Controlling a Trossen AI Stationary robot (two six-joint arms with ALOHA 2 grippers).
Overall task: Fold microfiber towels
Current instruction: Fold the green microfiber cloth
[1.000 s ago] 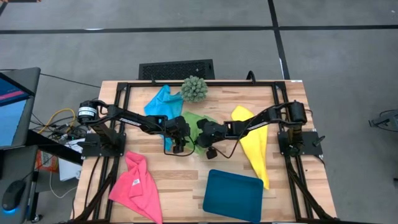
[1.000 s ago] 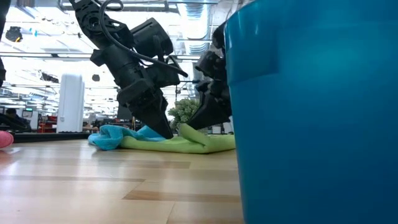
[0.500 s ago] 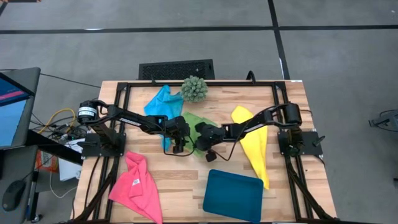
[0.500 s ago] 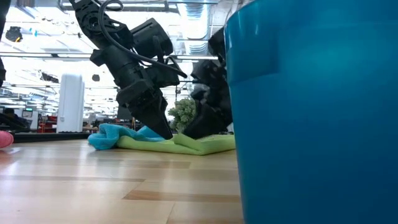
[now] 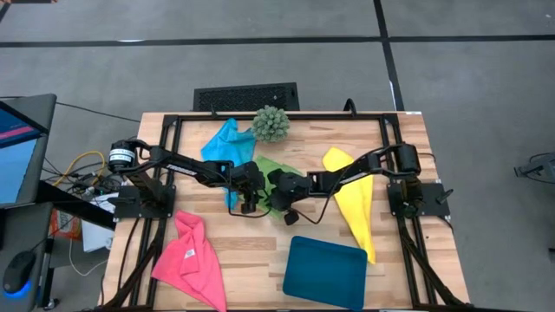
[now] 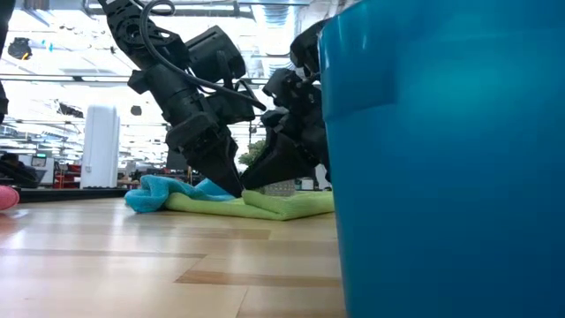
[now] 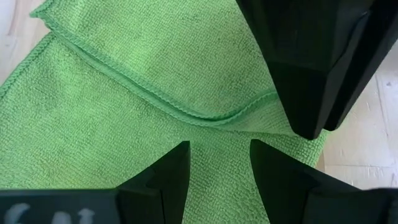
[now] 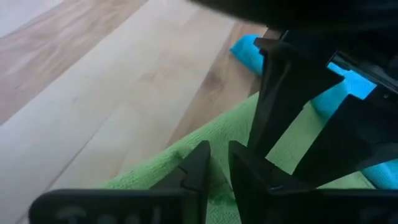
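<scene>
The lime green towel (image 5: 276,168) lies mid-table, one part folded over onto itself, its hemmed edge (image 7: 186,115) running across the lower layer. My left gripper (image 5: 250,204) stands open, slanting down onto it. My right gripper (image 5: 276,201) faces it from the table's right, its fingers a narrow gap apart, low over the same towel (image 8: 155,168). The sky blue towel (image 5: 224,139) lies crumpled behind the green one, the yellow towel (image 5: 351,204) at the right and the hot pink towel (image 5: 191,256) at the near left. My left gripper sets both fingertips (image 7: 177,171) on the green towel's lower layer, just short of the folded-over edge, slanting down from the table's left; flat cloth (image 7: 219,163) shows in the gap. My right gripper's tip (image 7: 308,127) meets the folded layer's hemmed edge (image 7: 273,99), slanting down from the table's right. Whether cloth lies between its fingers, I cannot tell.
A dark teal tray (image 5: 325,269) lies at the near edge and fills the right of the low view (image 6: 441,159). A spiky green ball plant (image 5: 271,124) stands at the far middle. Bare wood shows at the near middle (image 5: 251,251).
My right gripper has gone toward the table's left, up to my left gripper, and sunk a little. The green towel's raised fold under it has come down flat onto the layer below.
</scene>
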